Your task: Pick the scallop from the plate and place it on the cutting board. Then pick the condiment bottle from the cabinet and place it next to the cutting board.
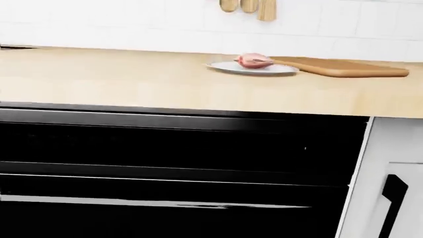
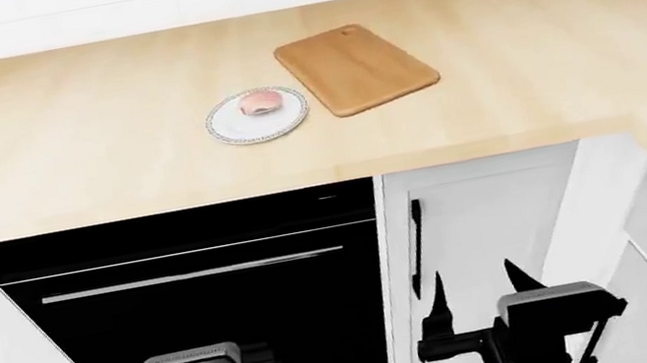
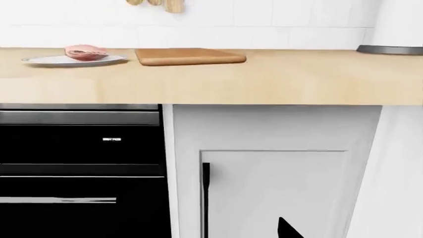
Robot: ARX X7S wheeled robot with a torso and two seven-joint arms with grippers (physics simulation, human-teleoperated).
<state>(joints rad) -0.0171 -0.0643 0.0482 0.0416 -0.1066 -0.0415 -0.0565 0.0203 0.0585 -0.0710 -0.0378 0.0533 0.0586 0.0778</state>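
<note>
No text, label, brand or number can be read anywhere.

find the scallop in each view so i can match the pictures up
Head view: the scallop sits on the plate, just left of the cutting board.
Left wrist view: the scallop is on the plate, the board behind it.
Right wrist view: the scallop is on the plate, the board beside it.
Shared landmark: the cutting board.

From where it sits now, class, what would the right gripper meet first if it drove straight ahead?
Probably the white cabinet door under the countertop: the right gripper faces it squarely. Depth is unclear, but nothing shows in between.
</note>
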